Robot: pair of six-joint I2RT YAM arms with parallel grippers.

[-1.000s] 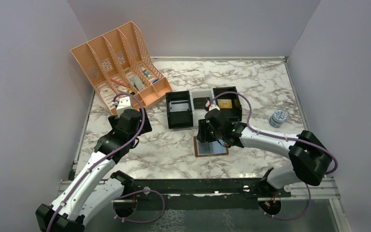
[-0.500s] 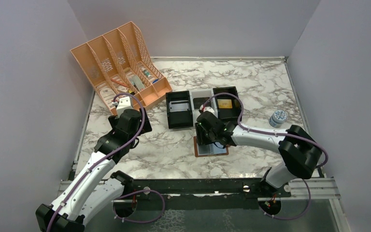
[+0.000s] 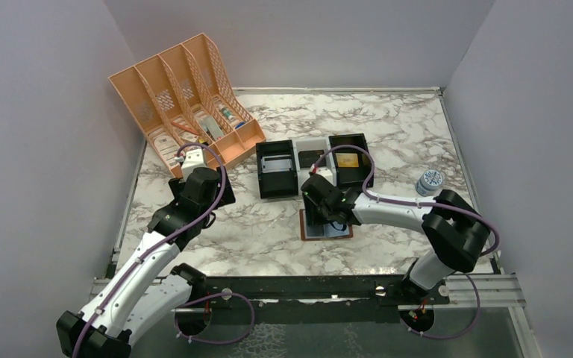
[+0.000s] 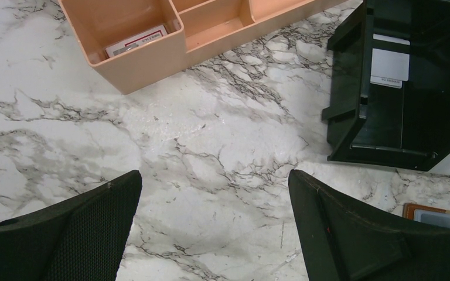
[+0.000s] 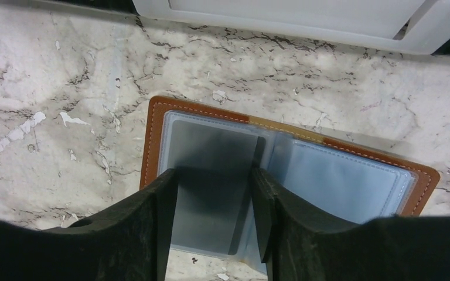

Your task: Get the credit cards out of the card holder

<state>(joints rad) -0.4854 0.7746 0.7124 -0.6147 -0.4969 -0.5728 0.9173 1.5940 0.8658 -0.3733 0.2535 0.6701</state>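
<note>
The card holder (image 3: 340,230) is a brown wallet lying spread open on the marble. In the right wrist view its pale blue-grey pockets (image 5: 351,175) face up. A grey credit card (image 5: 211,146) lies in the left half, its near end inside the pocket edge. My right gripper (image 5: 214,172) is down over that half, jaws apart, one finger on each side of the card. I cannot tell if they touch it. It also shows in the top view (image 3: 319,212). My left gripper (image 4: 214,175) is open and empty over bare marble, left of the wallet (image 4: 439,215).
An orange desk organiser (image 3: 186,97) stands at the back left. Two black trays (image 3: 276,168) (image 3: 351,160) and a small white tray (image 5: 293,14) sit just behind the wallet. A small jar (image 3: 430,182) stands at the right.
My right gripper has come down over the wallet's left half, and its elbow moved left. The left arm has barely moved.
</note>
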